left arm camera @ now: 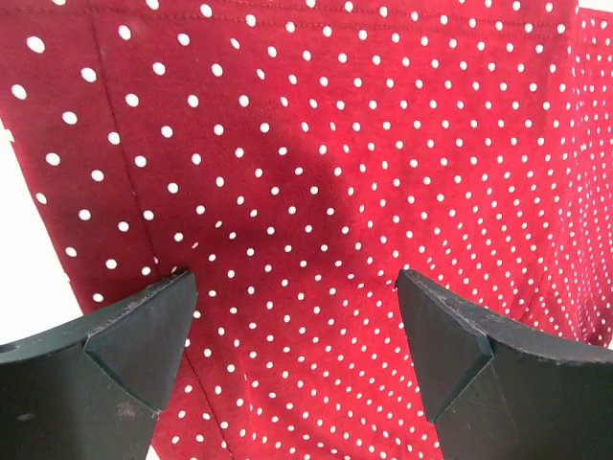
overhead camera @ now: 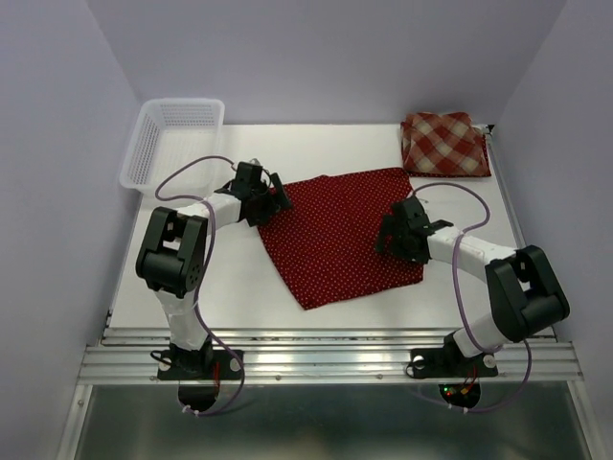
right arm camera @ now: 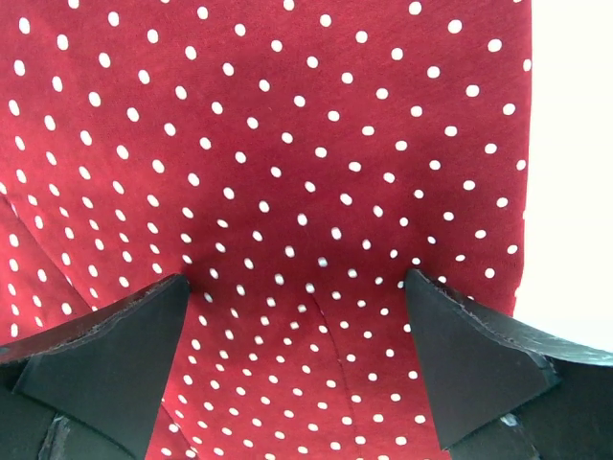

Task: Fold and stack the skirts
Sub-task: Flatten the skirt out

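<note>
Dotted skirt (overhead camera: 335,235): spread out, middle of worktop (overhead camera: 230,287).
Plaid skirt (overhead camera: 443,144): folded, far right corner.
Left fingers (left arm camera: 134,355): open, at dotted skirt's left edge.
Right fingers (right arm camera: 479,355): open, at its right edge.

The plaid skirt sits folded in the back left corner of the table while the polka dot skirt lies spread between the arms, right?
Not quite: the top external view shows the plaid skirt folded in the back right corner; the basket holds the back left. The polka dot skirt lies as you said.
</note>
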`<control>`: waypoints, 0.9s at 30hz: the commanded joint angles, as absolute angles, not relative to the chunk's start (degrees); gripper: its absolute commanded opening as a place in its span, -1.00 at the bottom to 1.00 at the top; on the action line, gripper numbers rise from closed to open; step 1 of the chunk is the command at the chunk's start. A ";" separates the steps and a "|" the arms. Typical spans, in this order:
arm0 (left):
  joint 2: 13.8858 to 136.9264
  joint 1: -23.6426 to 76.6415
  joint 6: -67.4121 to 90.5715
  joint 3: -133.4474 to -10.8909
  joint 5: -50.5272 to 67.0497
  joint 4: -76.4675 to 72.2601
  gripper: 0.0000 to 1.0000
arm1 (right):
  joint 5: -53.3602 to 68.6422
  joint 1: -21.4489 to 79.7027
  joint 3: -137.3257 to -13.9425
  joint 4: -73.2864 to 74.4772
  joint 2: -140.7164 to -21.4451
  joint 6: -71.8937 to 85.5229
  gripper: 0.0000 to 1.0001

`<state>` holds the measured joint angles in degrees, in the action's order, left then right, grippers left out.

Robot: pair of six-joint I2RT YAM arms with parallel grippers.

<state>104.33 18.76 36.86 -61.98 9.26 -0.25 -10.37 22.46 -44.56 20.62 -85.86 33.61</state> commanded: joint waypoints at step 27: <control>73.66 6.95 34.63 -54.67 -9.41 19.07 0.97 | -27.22 74.26 -69.33 27.68 -95.31 23.82 1.00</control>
<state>76.84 8.08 33.12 -57.43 -7.20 16.95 -17.50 70.43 -62.96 24.73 -87.44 23.75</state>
